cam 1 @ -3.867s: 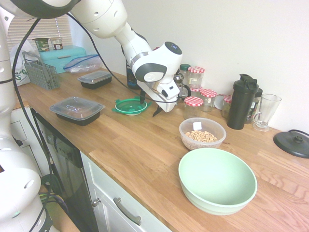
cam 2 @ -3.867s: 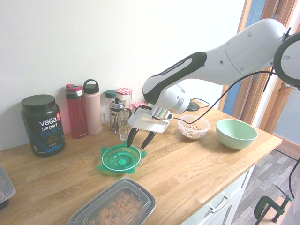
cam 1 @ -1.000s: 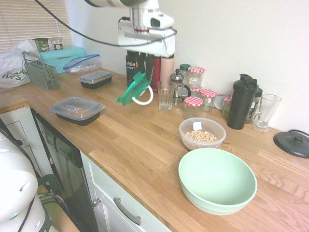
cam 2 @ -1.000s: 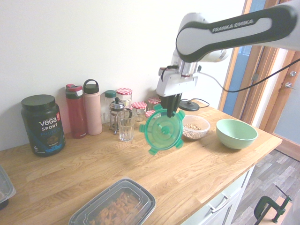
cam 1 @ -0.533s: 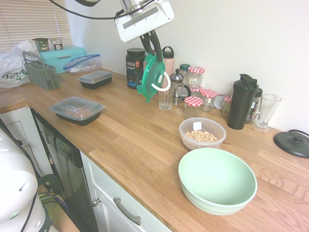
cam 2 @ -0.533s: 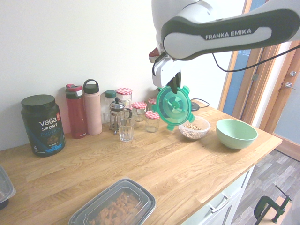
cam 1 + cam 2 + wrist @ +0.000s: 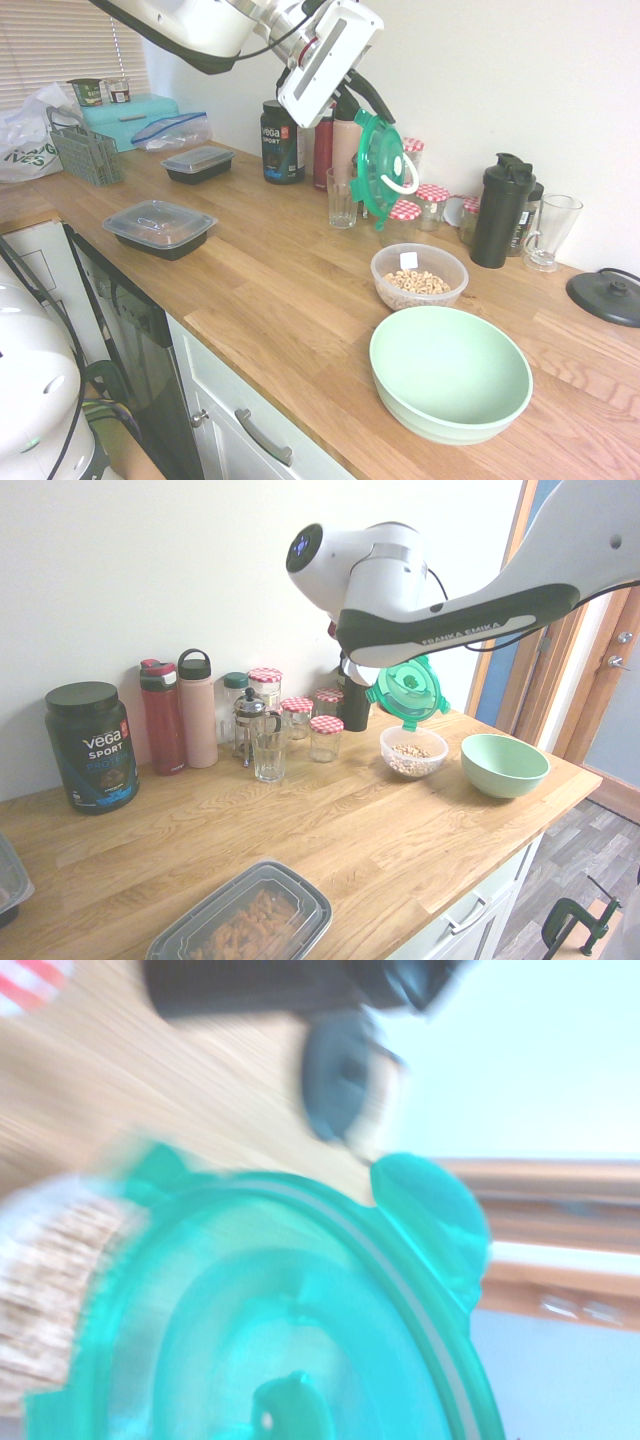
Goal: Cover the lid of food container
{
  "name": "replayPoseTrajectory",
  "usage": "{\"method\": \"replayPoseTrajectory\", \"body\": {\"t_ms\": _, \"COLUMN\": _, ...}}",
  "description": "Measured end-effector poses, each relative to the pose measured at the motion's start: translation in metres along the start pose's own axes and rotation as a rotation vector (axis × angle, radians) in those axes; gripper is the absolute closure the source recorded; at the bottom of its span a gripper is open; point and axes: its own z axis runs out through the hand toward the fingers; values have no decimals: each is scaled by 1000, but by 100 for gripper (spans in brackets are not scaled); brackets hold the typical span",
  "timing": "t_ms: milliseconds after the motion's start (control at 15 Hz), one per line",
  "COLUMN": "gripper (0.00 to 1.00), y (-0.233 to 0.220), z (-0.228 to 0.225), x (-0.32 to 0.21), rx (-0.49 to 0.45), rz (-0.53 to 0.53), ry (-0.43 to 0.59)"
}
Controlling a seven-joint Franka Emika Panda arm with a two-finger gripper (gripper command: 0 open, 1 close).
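A glossy white arm point(image 7: 420, 570) with a black band lettered FRANKA EMIKA, black cables trailing behind.

Bright daylight, motion-blurred wrist view

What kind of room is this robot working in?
Most likely a home kitchen. A long wooden countertop runs over white cabinet fronts, with red-checked jars and a French press lined along the wall, and meal trays and a mint-green bowl set out.

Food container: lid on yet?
No. Food container sits open, cereal showing; the lid hangs tilted in the hand above the counter.
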Motion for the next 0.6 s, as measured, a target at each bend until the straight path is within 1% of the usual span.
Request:
{"method": "replayPoseTrajectory", "body": {"t_ms": 200, "gripper": 100, "y": 1, "z": 23, "x": -8, "rx": -184, "rz": -17, "ry": 94}}
{"method": "replayPoseTrajectory", "body": {"t_ms": 400, "gripper": 100, "y": 8, "z": 42, "x": -2, "rx": -366, "rz": -22, "ry": 175}}
{"method": "replayPoseTrajectory", "body": {"t_ms": 467, "gripper": 100, "y": 2, "z": 48, "x": -2, "rx": -406, "rz": -27, "ry": 222}}
{"method": "replayPoseTrajectory", "body": {"t_ms": 533, "gripper": 100, "y": -7, "z": 58, "x": -4, "rx": -427, "rz": -30, "ry": 260}}
{"method": "replayPoseTrajectory", "body": {"t_ms": 600, "gripper": 100, "y": -20, "z": 70, "x": -8, "rx": -431, "rz": -30, "ry": 275}}
